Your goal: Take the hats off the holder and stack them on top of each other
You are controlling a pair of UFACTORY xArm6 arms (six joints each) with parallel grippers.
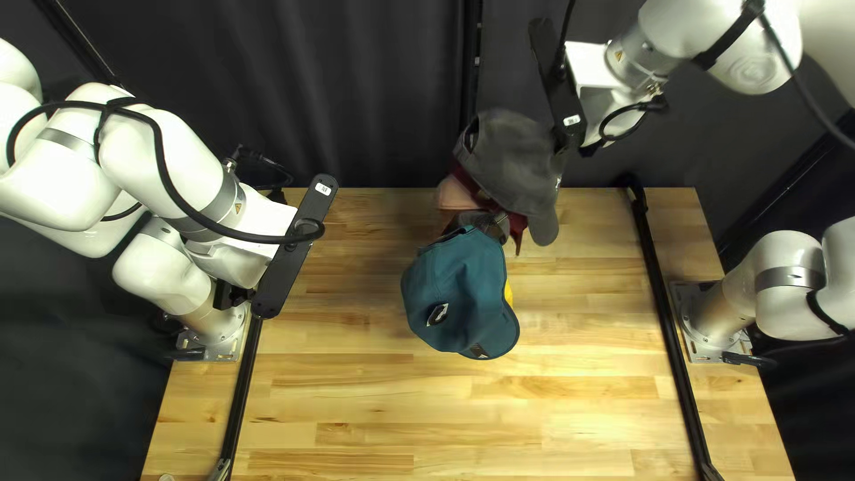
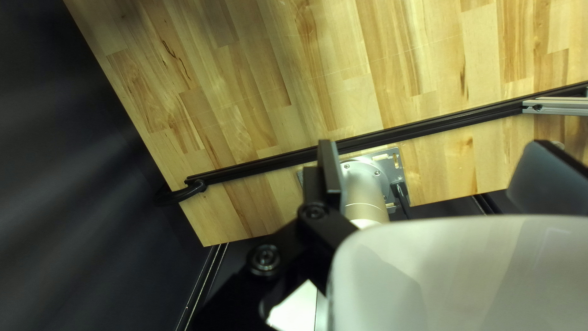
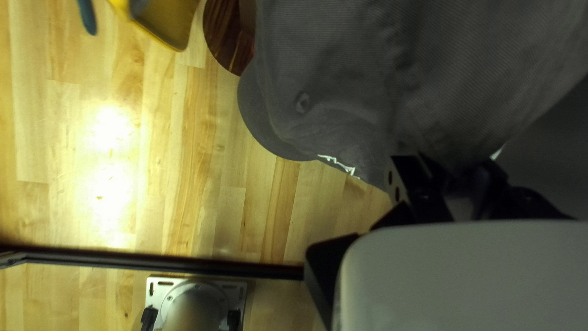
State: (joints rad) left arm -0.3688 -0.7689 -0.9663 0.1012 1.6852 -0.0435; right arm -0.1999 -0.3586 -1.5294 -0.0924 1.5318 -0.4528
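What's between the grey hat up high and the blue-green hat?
A dark red hat and a pink hat sit between the grey hat and blue-green hat, in the top left view.

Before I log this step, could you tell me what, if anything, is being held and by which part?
The right gripper is shut on the grey cap, pinching the cloth of its crown; the left gripper holds nothing.
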